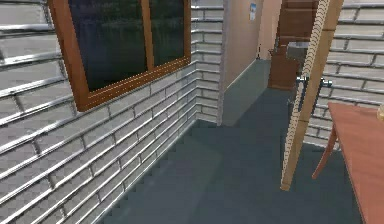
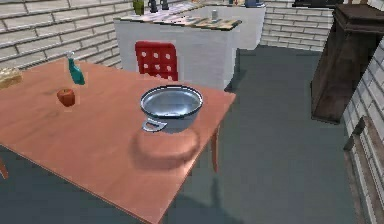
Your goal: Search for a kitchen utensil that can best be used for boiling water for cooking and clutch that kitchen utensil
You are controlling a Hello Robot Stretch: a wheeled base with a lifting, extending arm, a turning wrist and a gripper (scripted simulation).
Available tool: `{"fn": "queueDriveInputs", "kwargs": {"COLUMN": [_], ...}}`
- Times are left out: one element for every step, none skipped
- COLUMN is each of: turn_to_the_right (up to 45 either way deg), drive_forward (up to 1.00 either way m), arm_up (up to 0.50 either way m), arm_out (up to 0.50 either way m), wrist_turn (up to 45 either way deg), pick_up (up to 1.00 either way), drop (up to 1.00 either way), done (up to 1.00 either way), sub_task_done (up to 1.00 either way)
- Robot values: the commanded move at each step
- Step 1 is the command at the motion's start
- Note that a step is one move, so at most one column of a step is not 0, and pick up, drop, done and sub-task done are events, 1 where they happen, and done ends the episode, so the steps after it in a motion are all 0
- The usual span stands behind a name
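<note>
Pot (image 2: pixel 170 106) is over the worktop (image 2: pixel 80 150), by its right edge near the far corner. Fingers' state: can't tell. Risk: a sideways move could take the pot over that edge. Bottle (image 2: pixel 75 70) is well apart, toward the left edge. Open floor (image 2: pixel 280 150) runs from the right edge to the dark cabinet (image 2: pixel 345 60). Ahead, a tight lane between brick wall (image 1: pixel 90 150) and wooden post (image 1: pixel 305 100); the base could clip either.

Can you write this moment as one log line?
pot over table | bottle, red thing nearby | red chair behind | window ahead
</note>
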Motion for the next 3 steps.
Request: {"fn": "queueDriveInputs", "kwargs": {"turn_to_the_right": [0.0, 0.0, 0.0], "drive_forward": [0.00, 0.00, 0.00], "arm_up": [0.38, 0.00, 0.00], "arm_out": [0.00, 0.44, 0.00], "wrist_turn": [0.0, 0.0, 45.0], "pick_up": [0.00, 0.00, 0.00], "drop": [0.00, 0.00, 0.00], "done": [0.00, 0.00, 0.00], "sub_task_done": [0.00, 0.00, 0.00]}}
